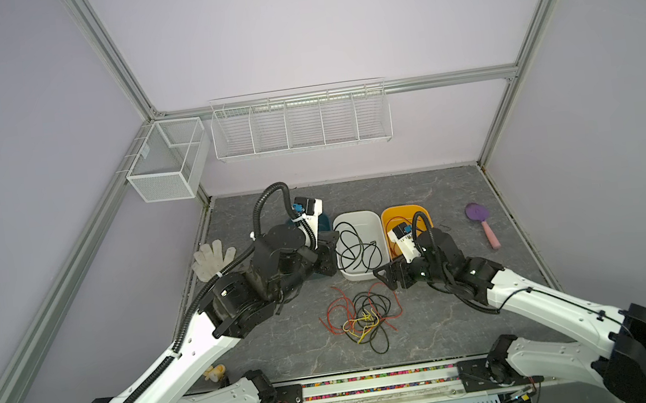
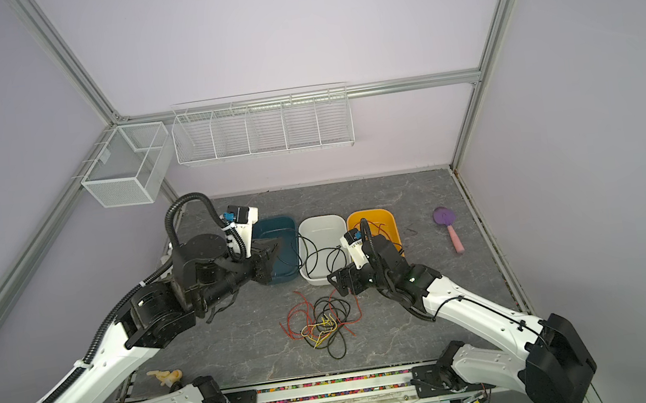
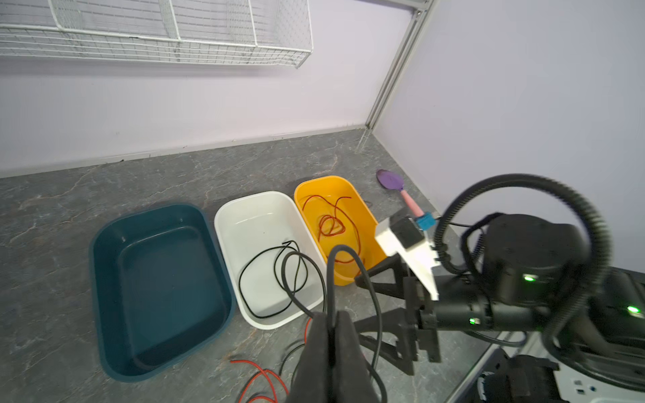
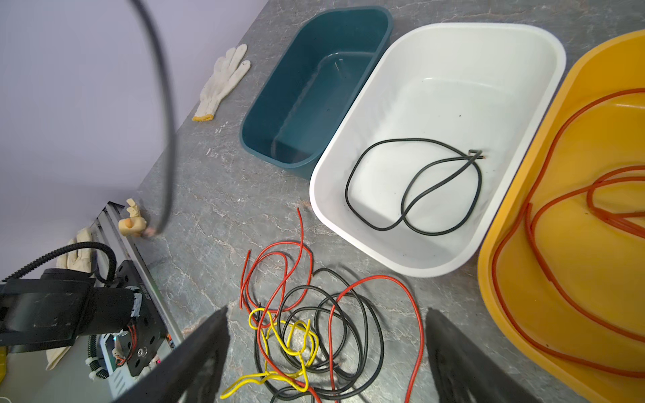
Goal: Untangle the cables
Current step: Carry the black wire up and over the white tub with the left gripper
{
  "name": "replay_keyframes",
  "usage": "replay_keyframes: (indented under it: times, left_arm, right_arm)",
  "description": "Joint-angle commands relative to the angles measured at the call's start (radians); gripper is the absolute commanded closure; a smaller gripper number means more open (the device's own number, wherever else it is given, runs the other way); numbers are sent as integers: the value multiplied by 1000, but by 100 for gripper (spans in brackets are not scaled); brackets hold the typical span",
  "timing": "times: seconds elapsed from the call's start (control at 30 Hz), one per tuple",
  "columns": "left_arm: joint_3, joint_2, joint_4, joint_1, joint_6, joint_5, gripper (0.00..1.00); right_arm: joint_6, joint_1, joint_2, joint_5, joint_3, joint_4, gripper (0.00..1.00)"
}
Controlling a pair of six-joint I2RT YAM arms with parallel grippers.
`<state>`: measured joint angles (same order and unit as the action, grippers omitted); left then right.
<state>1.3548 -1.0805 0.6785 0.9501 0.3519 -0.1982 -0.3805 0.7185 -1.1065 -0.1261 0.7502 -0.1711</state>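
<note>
Red, black and yellow cables (image 1: 363, 318) lie knotted in a heap on the near counter (image 1: 453, 320), so most of the sorting looks undone. Just beyond the heap the right hand (image 1: 390, 279) hovers, jaws wide and empty. The left hand (image 3: 330, 324) is clamped on a black cable (image 3: 343, 247), lifted beside the white bin (image 3: 223, 216), where a coiled black cable (image 4: 412, 140) rests. In the same row, the orange bin (image 3: 314, 179) holds red cable (image 3: 328, 225), and the teal bin (image 3: 104, 279) is empty.

White glove (image 1: 211, 260), purple spoon (image 1: 485, 226)
</note>
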Motion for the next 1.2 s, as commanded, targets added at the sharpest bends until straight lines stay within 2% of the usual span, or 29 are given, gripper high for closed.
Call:
replay_keyframes:
  times: [0.0, 0.37, 0.77, 1.17]
  left_arm:
    - [57, -42, 23, -29, -87, 71, 100]
    - [62, -242, -73, -160, -180, 163, 100]
    - [67, -455, -159, -188, -232, 176, 100]
    - [88, -638, -193, -191, -206, 217, 100]
  right_arm:
    - [9, 6, 64, 35, -32, -7, 11]
    - [-5, 6, 168, 88, -75, 16, 11]
    - [-12, 6, 209, 126, -88, 12, 11]
    - [-11, 6, 208, 124, -90, 16, 11]
